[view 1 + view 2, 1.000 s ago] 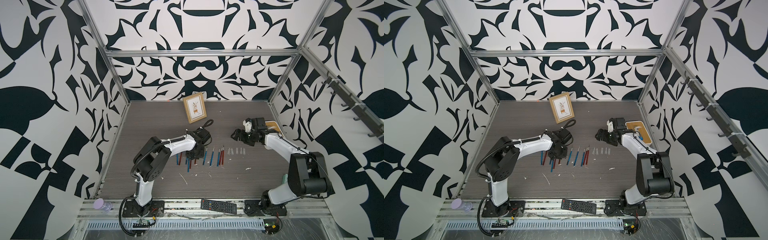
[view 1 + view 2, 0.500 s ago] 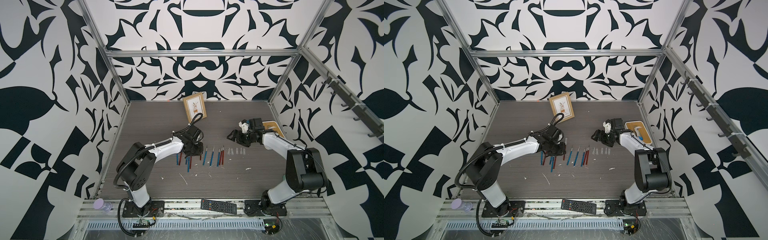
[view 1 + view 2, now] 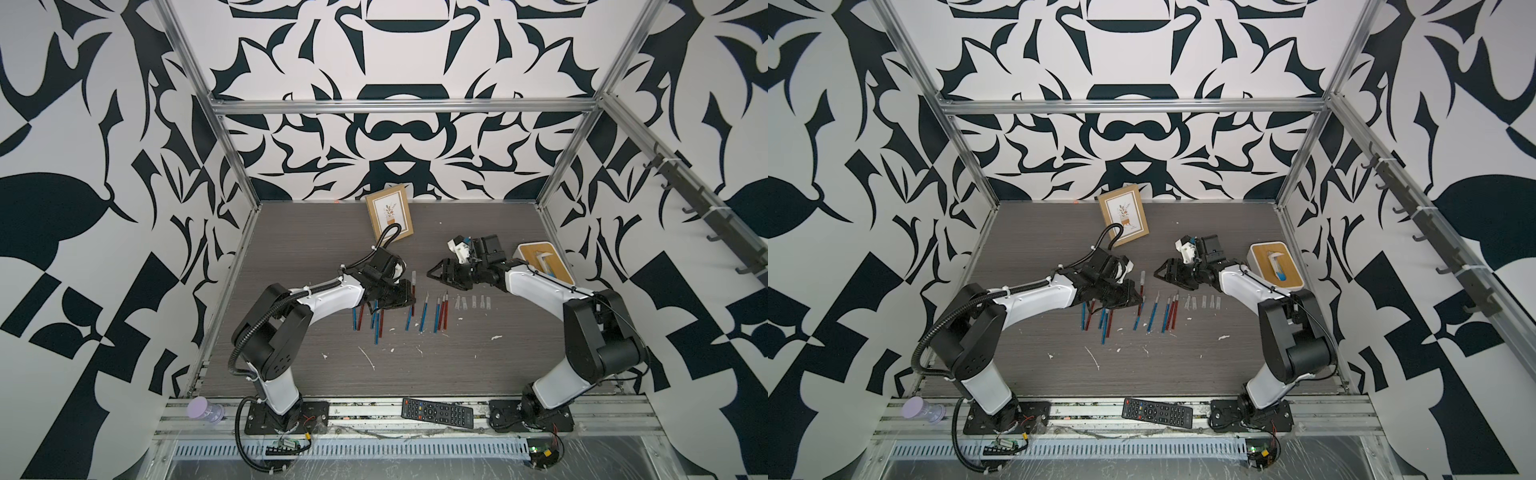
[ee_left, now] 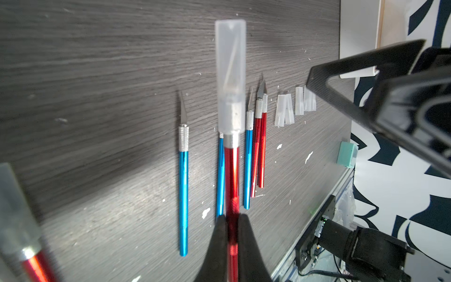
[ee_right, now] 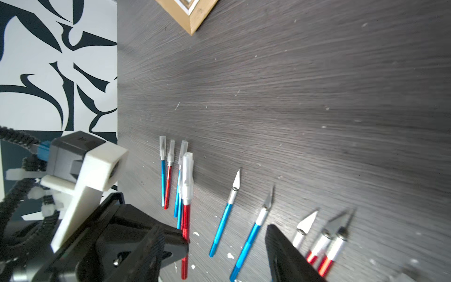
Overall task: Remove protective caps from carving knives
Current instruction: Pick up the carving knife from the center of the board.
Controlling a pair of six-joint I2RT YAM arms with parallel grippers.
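Dark grey wood-grain table (image 3: 457, 365) is lying under both my arms, and black-and-white patterned walls are standing around it. My left claw (image 4: 231, 221) is pressing together on the red handle of one carving knife (image 4: 231, 175) and is holding it lifted a little above the table, with the blade end pointing away from the claw. A protective cap (image 4: 230, 73), a milky sleeve, is sitting over the blade and the silver collar of this knife. My right claw (image 3: 434, 274) is hanging near the capped end but apart from it. Its jaws are standing apart and are gripping nothing. Below the lifted knife, bare knives (image 4: 183, 190) with blue and red handles are lying side by side on the table, with their blades uncovered. Just beside them, toward my right arm, loose caps (image 4: 284, 112) are lying in a short row. At the other end of the row, capped knives (image 5: 166, 175) are lying close together.
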